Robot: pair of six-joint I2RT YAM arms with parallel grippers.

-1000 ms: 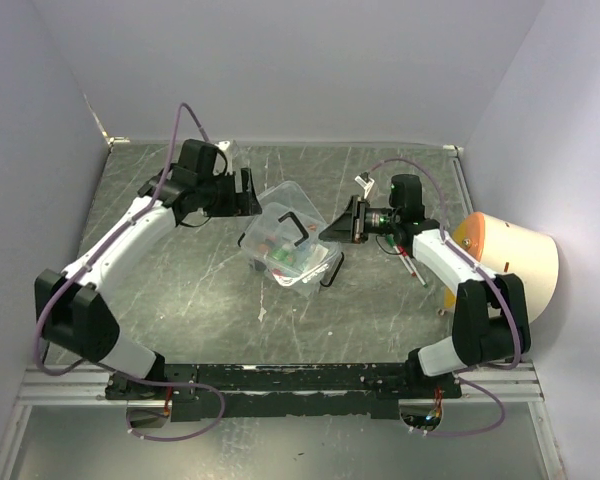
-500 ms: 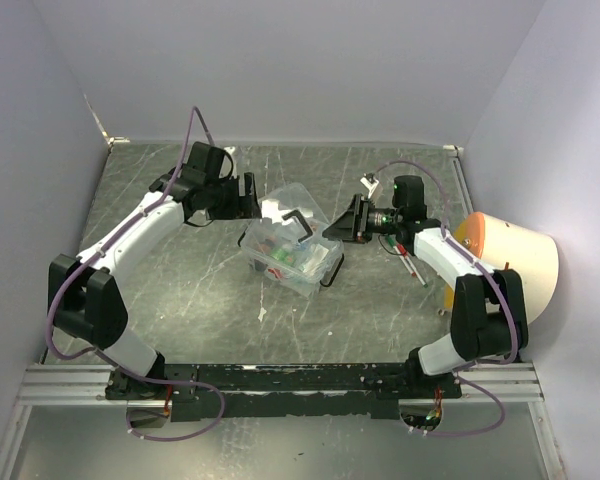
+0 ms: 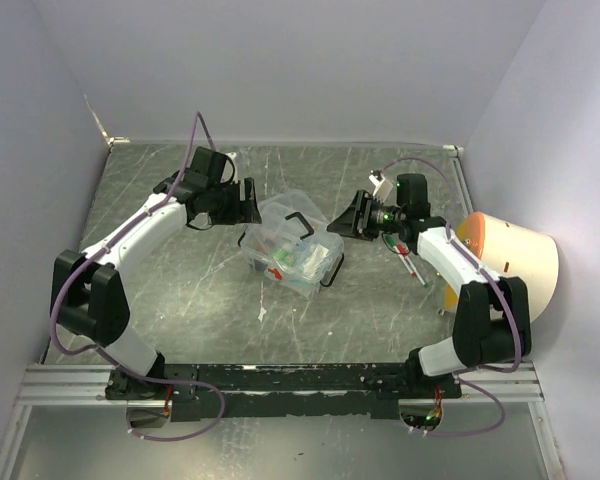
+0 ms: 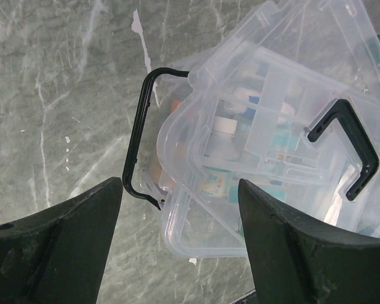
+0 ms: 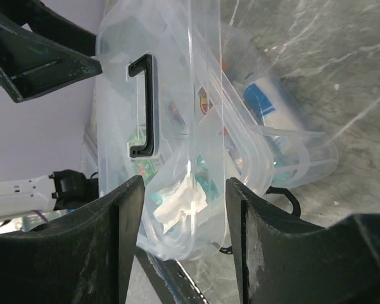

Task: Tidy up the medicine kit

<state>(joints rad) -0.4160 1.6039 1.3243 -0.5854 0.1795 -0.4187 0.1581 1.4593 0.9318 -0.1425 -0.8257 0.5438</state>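
Medicine kit point(image 3: 285, 258), a clear plastic box holding small packets, sits on the grey marbled table point(image 3: 180, 290) between the two grippers, ahead of both pairs of jaws. A flat clear lid point(image 3: 283, 210) with a black handle point(image 3: 300, 222) lies askew across the top of the kit, tilted, its corners overhanging the box rim.

The left gripper point(image 3: 250, 203) hangs just beside the kit with its jaws spread wide and nothing between them. In its wrist view, the kit's black side handle point(image 4: 134, 142) lies straight ahead of the gap between the fingers point(image 4: 57, 253), close to the left one, while the lid handle point(image 4: 345, 142) is beyond the right one. A compartmented tray point(image 4: 272, 120) shows through the lid.

The right gripper point(image 3: 338, 225) faces the opposite side of the kit, jaws apart. In its wrist view the lid's edge point(image 5: 206, 126) and the box rim run into the gap between the fingers point(image 5: 111, 247). I cannot tell whether the plastic touches either pad. The lid handle point(image 5: 145, 104) lies ahead of the left finger.
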